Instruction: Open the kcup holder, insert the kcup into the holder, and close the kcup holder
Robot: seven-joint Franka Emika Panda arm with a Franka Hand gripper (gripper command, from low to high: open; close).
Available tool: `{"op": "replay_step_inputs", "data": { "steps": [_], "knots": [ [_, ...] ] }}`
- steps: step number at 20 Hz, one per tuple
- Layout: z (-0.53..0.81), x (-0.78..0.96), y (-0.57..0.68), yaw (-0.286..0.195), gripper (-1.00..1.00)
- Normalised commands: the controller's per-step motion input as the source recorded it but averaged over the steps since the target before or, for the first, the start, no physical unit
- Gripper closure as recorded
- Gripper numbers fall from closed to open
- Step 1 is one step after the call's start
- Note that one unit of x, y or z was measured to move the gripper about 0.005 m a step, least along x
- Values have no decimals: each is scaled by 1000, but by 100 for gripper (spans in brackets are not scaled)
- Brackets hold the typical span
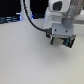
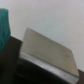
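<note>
- The arm's gripper [image 1: 61,42] hangs low over the white table [image 1: 25,60], at the exterior view's right.
- Its jaws' spread cannot be told.
- In the wrist view, the black holder's [image 2: 47,52] pale top sits close beneath it.

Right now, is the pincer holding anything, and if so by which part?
It cannot be told. In the exterior view the pincer sits down against a blurry dark boxy object, but its fingertips are not visible, and the wrist view shows no clear hold.
</note>
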Motion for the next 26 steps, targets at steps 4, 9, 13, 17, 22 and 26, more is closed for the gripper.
{"op": "replay_step_inputs", "data": {
  "steps": [4,9,13,17,22,26],
  "knots": [
    [0,-584,344,156,-100],
    [0,-643,454,108,-100],
    [0,-618,466,111,-100],
    [0,-619,491,102,-100],
    [0,-618,511,93,-100],
    [0,-623,521,87,-100]
  ]
}}
